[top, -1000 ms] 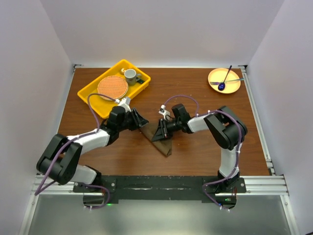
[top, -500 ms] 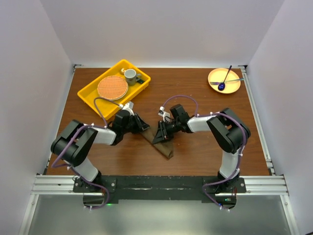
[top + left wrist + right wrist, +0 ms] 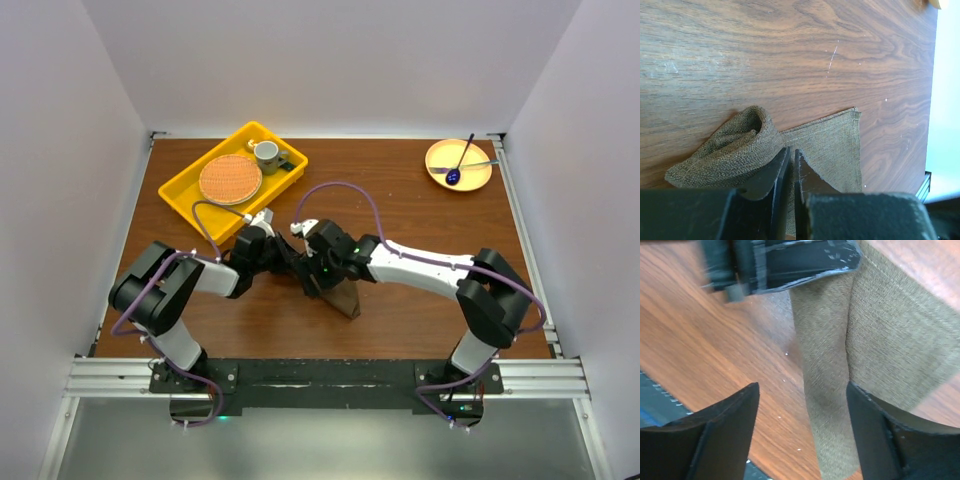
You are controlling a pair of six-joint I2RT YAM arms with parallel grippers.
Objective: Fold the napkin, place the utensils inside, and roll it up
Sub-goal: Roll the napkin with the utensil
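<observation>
One napkin (image 3: 832, 145) lies partly rolled on the table (image 3: 790, 50); the left gripper (image 3: 791, 150) is nearly closed at its roll, the right gripper (image 3: 802, 390) spread wide over it.

Over the last second our right arm (image 3: 420, 265) has unfolded from its raised, bent pose and now lies stretched low across the table (image 3: 400, 200) toward the left. The right end effector (image 3: 313, 274) has moved left along the napkin (image 3: 345, 298) and now sits just beside the left end effector (image 3: 288, 262). Its jaws, narrow before, have sprung wide and now straddle the rolled cloth. Our left arm (image 3: 160, 290) has pulled its elbow in toward the cloth, and its jaws have drawn almost together, leaving only a thin slit between them.
</observation>
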